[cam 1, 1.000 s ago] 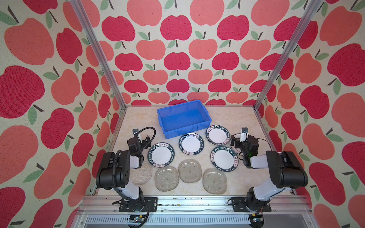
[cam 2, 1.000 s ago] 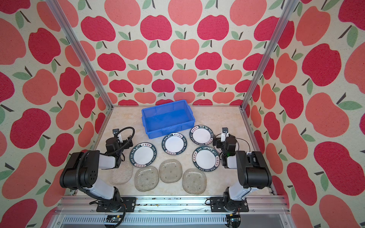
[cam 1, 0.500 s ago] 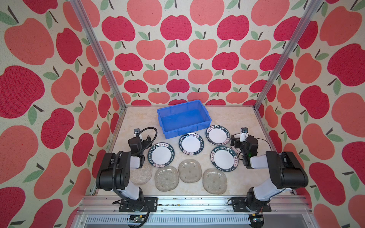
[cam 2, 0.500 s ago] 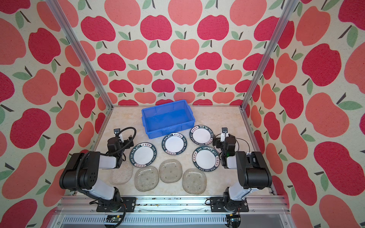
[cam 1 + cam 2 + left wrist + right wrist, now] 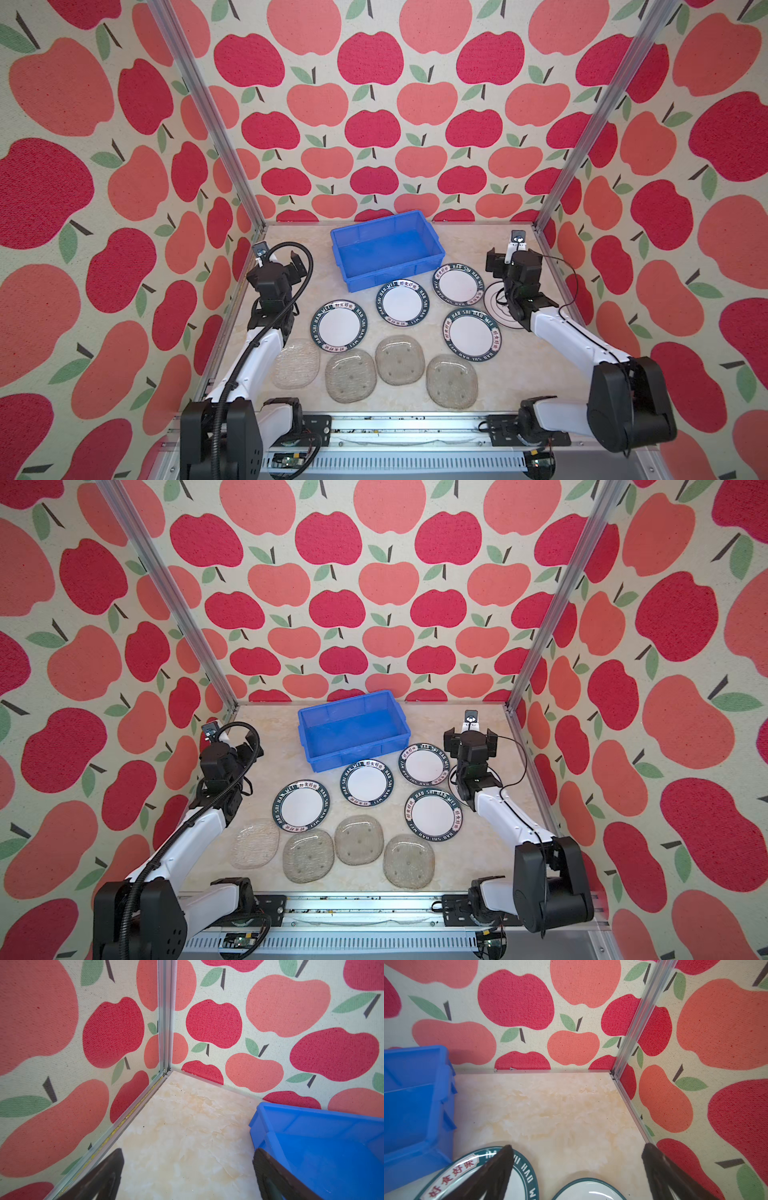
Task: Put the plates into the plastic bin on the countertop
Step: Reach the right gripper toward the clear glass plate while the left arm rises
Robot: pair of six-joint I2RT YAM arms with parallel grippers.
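Nine plates lie flat on the countertop [image 5: 465,245], none in the plastic bin [image 5: 390,277] yet. L pincer [image 5: 284,261] is released, jaws spread wide w/ nothing betw. them. In the left wrist view its fingers [image 5: 99,1178] frame bare marble, w/ the bin's corner [image 5: 311,1147] right by one fingertip and the apple-print walls [image 5: 62,1043] ahead. The bin sits to the inner side of L pincer, near but apart. Closest plate to L pincer is a lettered plate [image 5: 338,327], back toward its arm base & inward. A glass plate [image 5: 297,363] lies further back, beside the forearm. R pincer [image 5: 514,259] is likewise released, jaws wide, gripping nothing. It hangs over the gap betw. two plates: a 2nd lettered plate [image 5: 458,284] at its inner finger, and the emblem plate [image 5: 496,299], mostly hidden below the wrist. In the right wrist view the inner one of its fingers [image 5: 496,1172] overlaps that lettered rim [image 5: 527,1176]. The other plate's edge [image 5: 589,1188] shows betw. the jaws, and the bin wall [image 5: 415,1105] is off to the inner side. Contact w/ either plate: can't tell. A 3rd lettered plate [image 5: 402,302] lies just beside the bin's near wall, betw. both pincers. The 4th [image 5: 471,334] is back from R pincer, beside its forearm. The other 3 glass plates [image 5: 350,376] [image 5: 400,359] [image 5: 452,381] lie close together near the arm bases, well behind both pincers.
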